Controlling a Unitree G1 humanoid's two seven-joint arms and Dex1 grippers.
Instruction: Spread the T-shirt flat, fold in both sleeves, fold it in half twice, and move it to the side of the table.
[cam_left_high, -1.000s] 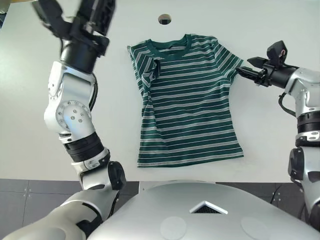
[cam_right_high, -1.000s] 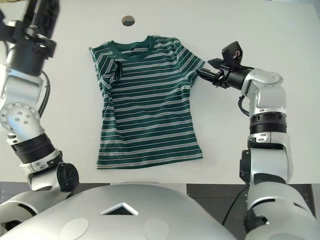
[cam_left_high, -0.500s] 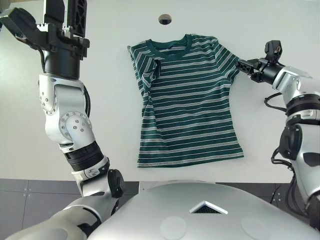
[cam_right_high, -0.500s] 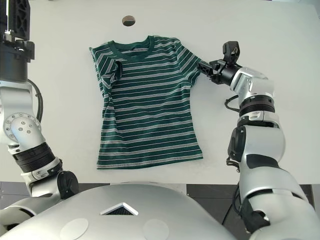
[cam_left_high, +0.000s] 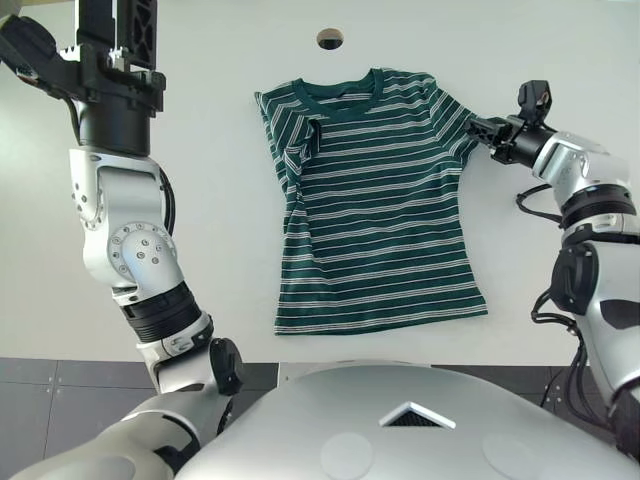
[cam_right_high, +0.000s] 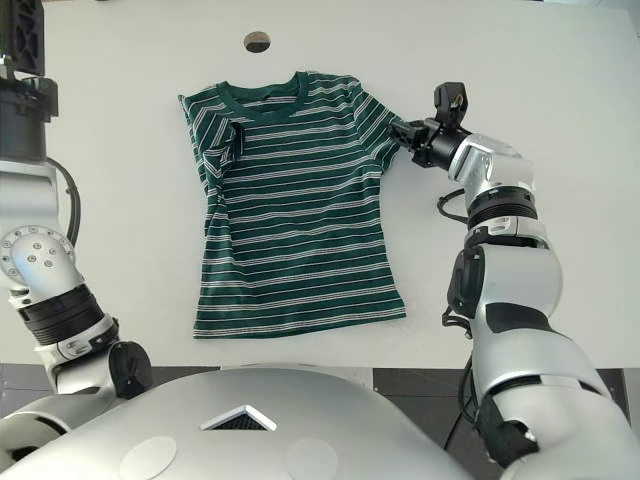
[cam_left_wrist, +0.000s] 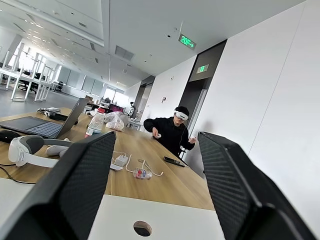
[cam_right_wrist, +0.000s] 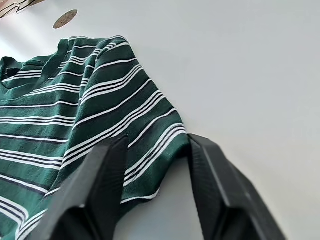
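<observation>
The green, white-striped T-shirt (cam_left_high: 375, 200) lies front up in the middle of the white counter (cam_left_high: 230, 250). Its collar (cam_left_high: 340, 95) points toward the far edge and its hem toward the robot. The left sleeve (cam_left_high: 300, 140) is turned in and bunched over the shirt's chest, while the right sleeve (cam_right_wrist: 150, 145) lies spread out flat. At that sleeve's outer edge sit the right jaws, low over the counter and spread apart. There is one finger (cam_right_wrist: 95, 190) on each side of the sleeve hem, not pinching it. Just beyond the shirt's collar there's a small round hole (cam_left_high: 328, 39) in the counter. Well off the shirt's left side, the left jaws are held high in the air, spread wide with nothing between them.
</observation>
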